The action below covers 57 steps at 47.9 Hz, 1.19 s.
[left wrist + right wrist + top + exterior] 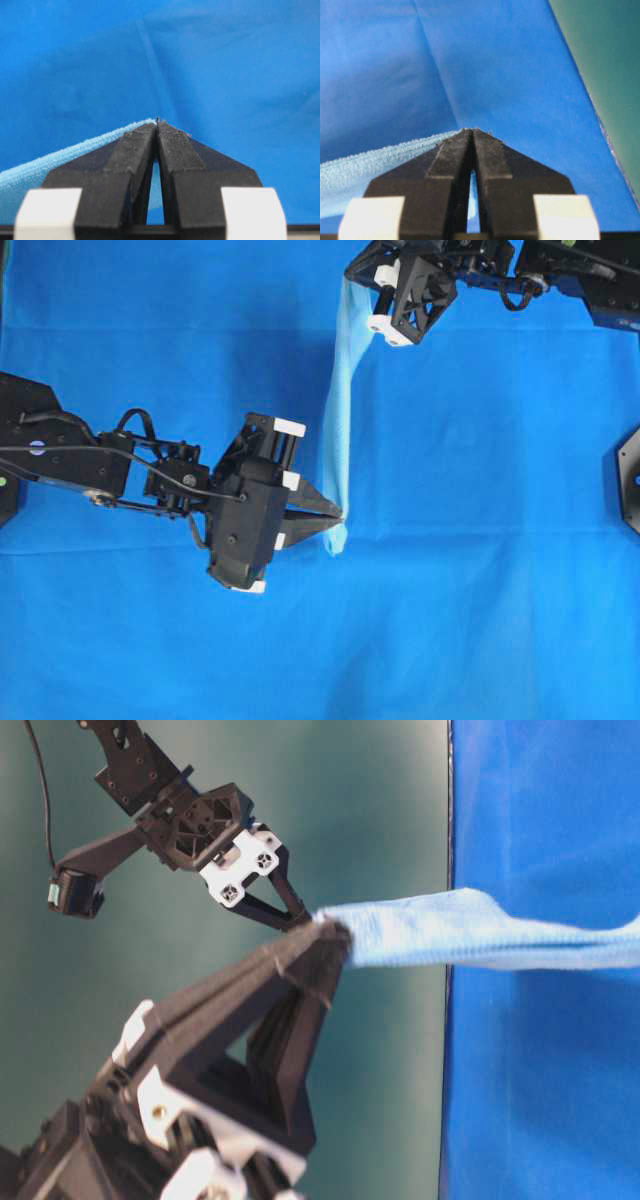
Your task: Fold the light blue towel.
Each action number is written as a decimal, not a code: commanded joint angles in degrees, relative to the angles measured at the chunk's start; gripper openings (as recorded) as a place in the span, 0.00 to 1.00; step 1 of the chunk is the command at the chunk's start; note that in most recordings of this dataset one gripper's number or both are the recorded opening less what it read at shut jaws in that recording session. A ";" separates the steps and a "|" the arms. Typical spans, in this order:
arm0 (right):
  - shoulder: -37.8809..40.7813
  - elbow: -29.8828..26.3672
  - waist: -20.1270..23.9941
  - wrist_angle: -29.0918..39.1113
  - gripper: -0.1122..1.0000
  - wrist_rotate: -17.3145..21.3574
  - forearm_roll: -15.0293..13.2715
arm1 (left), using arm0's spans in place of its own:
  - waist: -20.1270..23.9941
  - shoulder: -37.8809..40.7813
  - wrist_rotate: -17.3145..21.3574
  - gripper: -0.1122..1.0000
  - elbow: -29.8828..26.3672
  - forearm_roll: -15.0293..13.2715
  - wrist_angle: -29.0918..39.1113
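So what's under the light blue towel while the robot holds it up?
Under the light blue towel, pinched by the left gripper and right gripper, is only the big dark blue sheet. The strip right beneath the towel is covered from above.

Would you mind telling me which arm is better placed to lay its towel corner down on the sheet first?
Probably the left. Its end effector pinches the towel over the middle of the sheet, while the right end effector holds its corner at the sheet's far edge.

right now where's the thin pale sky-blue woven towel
In the overhead view, the light blue towel hangs as a narrow strip right of centre, pinched between the left gripper and the right gripper.
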 commanded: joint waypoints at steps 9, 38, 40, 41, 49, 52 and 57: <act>-6.15 5.36 -2.99 -0.62 0.11 0.00 -0.44 | -2.11 6.94 3.08 0.11 -9.40 -0.09 -4.22; -11.78 14.33 -3.60 -3.43 0.11 0.00 -0.44 | -0.18 19.69 1.67 0.11 -19.78 -0.09 -3.87; -10.37 13.89 -3.52 -4.75 0.11 0.00 -0.44 | -0.18 19.16 0.88 0.11 -18.54 -0.09 -3.78; -9.49 13.54 -3.52 -5.36 0.11 0.00 -0.44 | -0.18 18.72 0.26 0.11 -17.49 -0.09 -3.78; -2.37 9.76 -2.90 -9.14 0.11 0.09 -0.44 | -0.26 15.82 -4.04 0.11 -10.72 -0.18 -3.78; -0.09 8.00 -2.64 -9.76 0.11 0.00 -0.44 | -0.18 14.41 -5.62 0.11 -7.21 -0.09 -3.87; 3.43 4.83 -2.02 -10.02 0.11 0.00 -0.44 | -0.18 12.48 -7.91 0.11 -2.64 -0.09 -4.57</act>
